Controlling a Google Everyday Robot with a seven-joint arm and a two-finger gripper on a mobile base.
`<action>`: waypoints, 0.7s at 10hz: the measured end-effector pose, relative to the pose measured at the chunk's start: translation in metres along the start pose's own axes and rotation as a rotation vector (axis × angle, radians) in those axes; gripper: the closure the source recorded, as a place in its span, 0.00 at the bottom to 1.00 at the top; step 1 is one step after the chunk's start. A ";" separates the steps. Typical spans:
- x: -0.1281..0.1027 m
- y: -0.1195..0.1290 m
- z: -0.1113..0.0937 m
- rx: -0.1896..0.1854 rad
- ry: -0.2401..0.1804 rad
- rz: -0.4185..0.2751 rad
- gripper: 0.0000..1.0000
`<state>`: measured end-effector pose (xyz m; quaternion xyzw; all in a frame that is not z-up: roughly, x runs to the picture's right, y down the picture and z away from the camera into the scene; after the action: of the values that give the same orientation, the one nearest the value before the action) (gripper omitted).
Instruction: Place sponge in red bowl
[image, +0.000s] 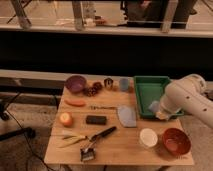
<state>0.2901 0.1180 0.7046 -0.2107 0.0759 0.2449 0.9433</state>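
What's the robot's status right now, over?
Tool at right, over green tray front edge. Sponge at its tip, not yet in red bowl. White cup sits just left of bowl.

Wooden table (125, 146), dark wall (100, 52) behind, railing posts (77, 14) above.

Gripper (161, 113) @ tray (136, 95) front edge, mostly hidden by arm (187, 97).
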 end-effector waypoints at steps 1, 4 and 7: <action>0.009 0.006 0.002 -0.008 0.018 -0.004 0.97; 0.025 0.019 0.007 -0.023 0.045 -0.046 0.97; 0.049 0.025 0.008 -0.036 0.040 -0.152 0.97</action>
<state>0.3199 0.1623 0.6903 -0.2375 0.0740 0.1698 0.9536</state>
